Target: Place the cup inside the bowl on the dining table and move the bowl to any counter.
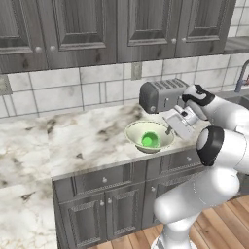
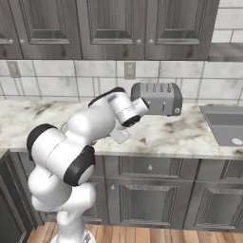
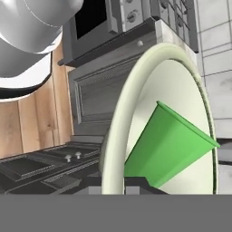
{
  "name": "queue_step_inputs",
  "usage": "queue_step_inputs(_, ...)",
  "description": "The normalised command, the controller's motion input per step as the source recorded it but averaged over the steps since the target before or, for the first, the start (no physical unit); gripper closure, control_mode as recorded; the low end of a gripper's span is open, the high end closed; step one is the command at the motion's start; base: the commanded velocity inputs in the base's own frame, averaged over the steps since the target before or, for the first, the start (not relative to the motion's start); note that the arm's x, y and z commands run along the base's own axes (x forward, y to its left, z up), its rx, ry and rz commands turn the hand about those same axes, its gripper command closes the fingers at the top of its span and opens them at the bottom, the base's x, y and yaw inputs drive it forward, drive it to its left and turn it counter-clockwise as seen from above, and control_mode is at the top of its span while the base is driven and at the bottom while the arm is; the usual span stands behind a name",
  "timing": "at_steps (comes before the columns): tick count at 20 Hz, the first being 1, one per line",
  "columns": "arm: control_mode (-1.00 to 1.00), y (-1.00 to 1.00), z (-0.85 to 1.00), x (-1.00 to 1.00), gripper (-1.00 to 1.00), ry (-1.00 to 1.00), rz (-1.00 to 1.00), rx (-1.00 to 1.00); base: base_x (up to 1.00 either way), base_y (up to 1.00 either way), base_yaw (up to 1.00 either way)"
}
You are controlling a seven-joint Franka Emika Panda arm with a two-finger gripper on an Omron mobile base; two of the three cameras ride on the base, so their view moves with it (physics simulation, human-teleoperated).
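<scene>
Green and bright, the cup (image 1: 150, 140) sits inside the bowl (image 1: 138, 127), leaning against its wall in the hand view. The bowl is at the front edge of the counter (image 1: 82, 141), just before the toaster (image 1: 163, 95), a little tilted. The tool (image 1: 170, 130) is clamped shut on the bowl's right rim, over the dark grey cabinets (image 1: 107, 204).
</scene>
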Motion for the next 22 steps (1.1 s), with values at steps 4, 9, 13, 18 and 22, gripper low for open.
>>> queue_step_inputs(4,-1.0,0.01,0.0,0.02,1.0,0.0,0.0,0.01,0.0,0.0,0.0)
queue_step_inputs(9,-1.0,0.21,-0.04,0.1,1.0,-0.03,0.0,0.02,0.0,0.0,0.0)
queue_step_inputs(13,-1.0,0.34,-0.06,0.3,1.0,-0.09,-0.01,0.03,0.0,0.0,0.0)
queue_step_inputs(18,-1.0,0.4,-0.01,0.24,1.0,-0.02,-0.03,0.0,0.0,0.0,0.0)
queue_step_inputs(22,-1.0,0.45,-0.03,0.35,1.0,0.0,-0.05,0.0,0.0,0.0,0.0)
